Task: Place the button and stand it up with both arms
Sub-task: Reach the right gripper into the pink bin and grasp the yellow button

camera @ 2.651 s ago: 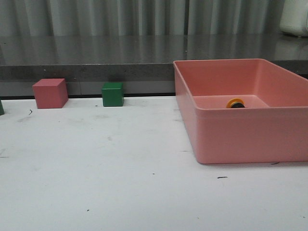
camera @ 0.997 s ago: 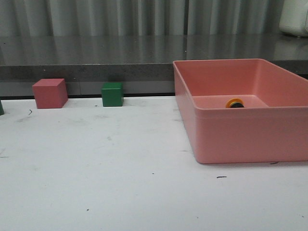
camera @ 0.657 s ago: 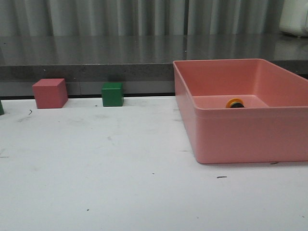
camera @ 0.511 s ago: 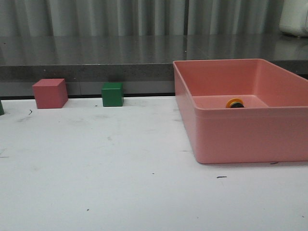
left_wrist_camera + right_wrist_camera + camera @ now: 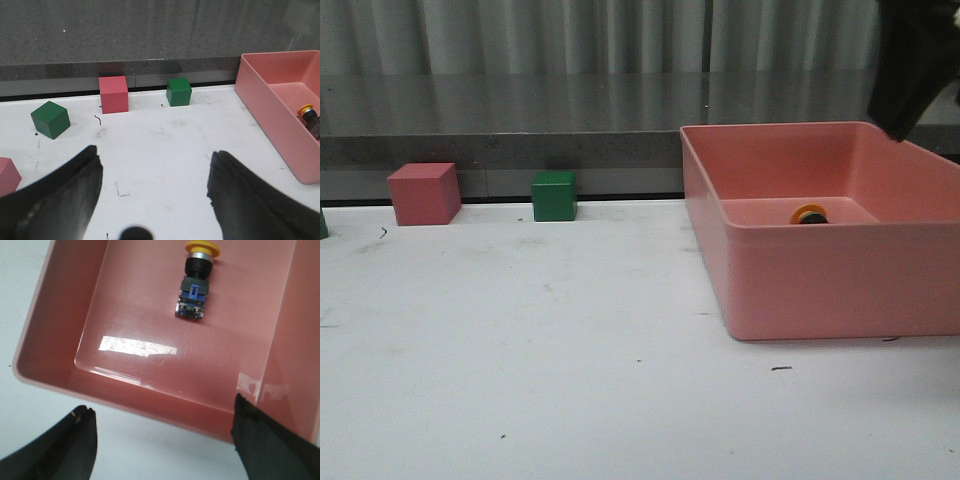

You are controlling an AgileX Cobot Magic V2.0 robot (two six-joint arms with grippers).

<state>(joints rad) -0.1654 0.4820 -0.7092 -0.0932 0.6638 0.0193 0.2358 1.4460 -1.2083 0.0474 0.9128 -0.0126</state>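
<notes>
The button lies on its side on the floor of the pink bin, yellow cap pointing away from my right gripper. In the front view only its yellow cap and part of its black body show over the bin's near wall. My right gripper is open and empty, hovering over the bin's edge, well short of the button. The right arm shows dark at the top right of the front view, above the bin. Over bare table, my left gripper is open and empty, with the button far off to its side.
A pink cube and a green cube stand at the table's back edge, under a dark ledge. The left wrist view shows another green cube and a pink cube nearer that gripper. The bin fills the table's right side.
The right arm has come into the front view at the top right, above the bin. The button, bin and cubes have not moved.
</notes>
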